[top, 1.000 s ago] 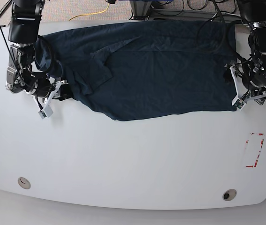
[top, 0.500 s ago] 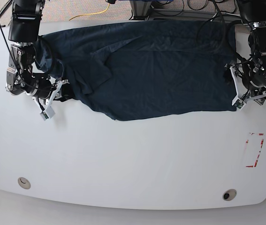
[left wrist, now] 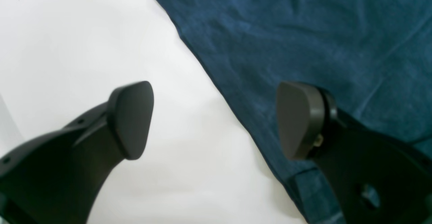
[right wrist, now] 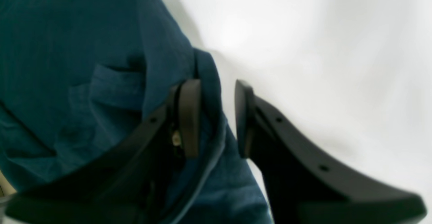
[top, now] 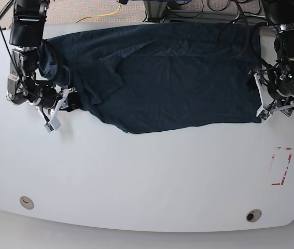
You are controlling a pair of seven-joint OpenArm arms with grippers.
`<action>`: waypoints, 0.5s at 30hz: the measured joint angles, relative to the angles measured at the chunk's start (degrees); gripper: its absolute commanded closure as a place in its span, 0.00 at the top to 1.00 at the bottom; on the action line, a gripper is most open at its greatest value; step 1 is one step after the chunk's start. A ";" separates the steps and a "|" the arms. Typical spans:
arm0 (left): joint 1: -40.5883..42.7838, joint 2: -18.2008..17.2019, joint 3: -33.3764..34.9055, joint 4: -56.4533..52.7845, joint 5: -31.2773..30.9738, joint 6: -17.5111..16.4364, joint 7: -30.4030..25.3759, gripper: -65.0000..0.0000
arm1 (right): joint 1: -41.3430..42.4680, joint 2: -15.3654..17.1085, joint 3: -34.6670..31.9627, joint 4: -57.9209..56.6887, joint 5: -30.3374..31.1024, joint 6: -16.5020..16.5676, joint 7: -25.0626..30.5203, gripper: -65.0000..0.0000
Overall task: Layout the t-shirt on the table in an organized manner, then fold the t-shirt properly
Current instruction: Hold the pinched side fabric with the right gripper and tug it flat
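The wrinkled dark navy-teal cotton t-shirt (top: pixel 157 72) lies spread across the far half of the smooth white counter (top: pixel 136 176), its one edge pinched between the narrowly parted pads of the right end effector (right wrist: pixel 212 117), while the left end effector (left wrist: pixel 214 119), spread wide and empty, straddles the opposite edge.

Near half of the table (top: pixel 136 176) is bare white, wide open for passing; only a red dashed mark (top: pixel 281 166) near right and two round holes (top: pixel 26 202) along the near edge, all flat. The t-shirt (top: pixel 162 78) spreads across the far half, wrinkled and bunched at its left end. Arms block both ends: right gripper (top: pixel 58 110) at the cloth's left edge, left gripper (top: pixel 276 110) at its right edge. Cables lie beyond the far edge.
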State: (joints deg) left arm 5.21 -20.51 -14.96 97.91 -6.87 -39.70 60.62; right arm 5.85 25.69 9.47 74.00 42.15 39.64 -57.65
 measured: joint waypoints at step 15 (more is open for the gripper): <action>0.00 -0.02 0.00 0.00 0.02 0.00 0.00 0.81 | 0.52 -0.13 -0.66 0.00 -0.04 0.00 0.00 0.00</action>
State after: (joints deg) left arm 5.21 -20.53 -14.96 97.91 -6.85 -39.70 60.62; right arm 6.37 25.56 8.82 74.00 42.11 39.64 -57.65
